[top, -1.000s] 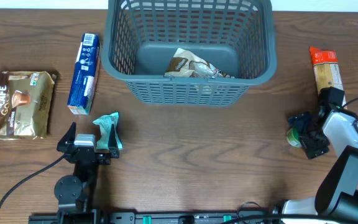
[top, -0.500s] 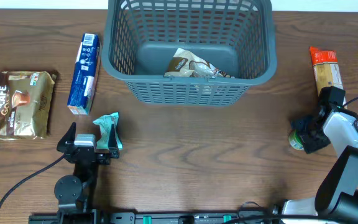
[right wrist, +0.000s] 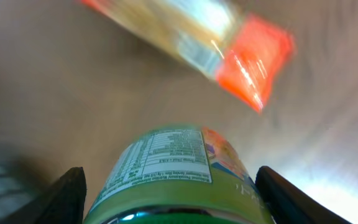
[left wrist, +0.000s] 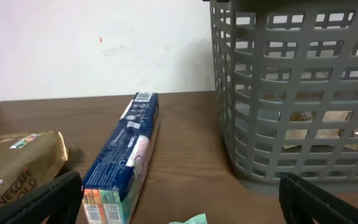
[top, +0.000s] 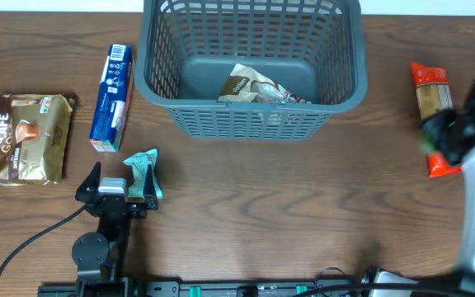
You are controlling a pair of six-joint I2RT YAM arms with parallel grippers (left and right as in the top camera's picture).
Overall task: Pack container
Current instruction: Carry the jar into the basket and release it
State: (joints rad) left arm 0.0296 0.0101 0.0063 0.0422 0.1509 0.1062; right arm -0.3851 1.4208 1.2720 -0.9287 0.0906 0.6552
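The container, a large grey-teal slatted basket, stands at the back centre with a crumpled beige packet inside; its wall fills the right of the left wrist view. My right gripper is shut on a green can with a nutrition label, held off the table. From overhead that gripper is a blur at the right edge, over an orange-and-yellow packet. My left gripper rests open at the front left, a teal packet just right of it.
A blue box lies left of the basket, also seen close up as the blue box. A brown Nescafe pouch sits at the far left. The orange packet shows blurred beyond the can.
My right gripper closed on the green can, then rose fast with it, up and toward the far right. The left arm and the other items stayed put.
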